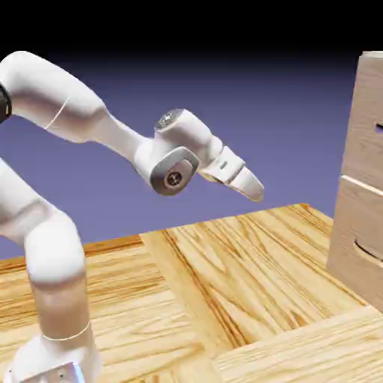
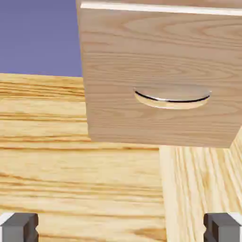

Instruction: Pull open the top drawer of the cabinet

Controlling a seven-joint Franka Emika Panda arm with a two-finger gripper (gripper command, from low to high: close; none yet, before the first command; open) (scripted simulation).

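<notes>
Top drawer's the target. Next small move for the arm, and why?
Probably raise the open gripper and tip it up toward the top drawer: in the exterior view it slants down toward the cabinet, still short of it, and the hand view shows mainly the lower drawer.

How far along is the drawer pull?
Done: claw is open, slanting down toward the cabinet, still short of it. In hand: nothing, fingertips have only floor between them. Left: basically all of it. Top drawer looks closed, its front flush above the lower one; reach its handle, grip, pull.
</notes>
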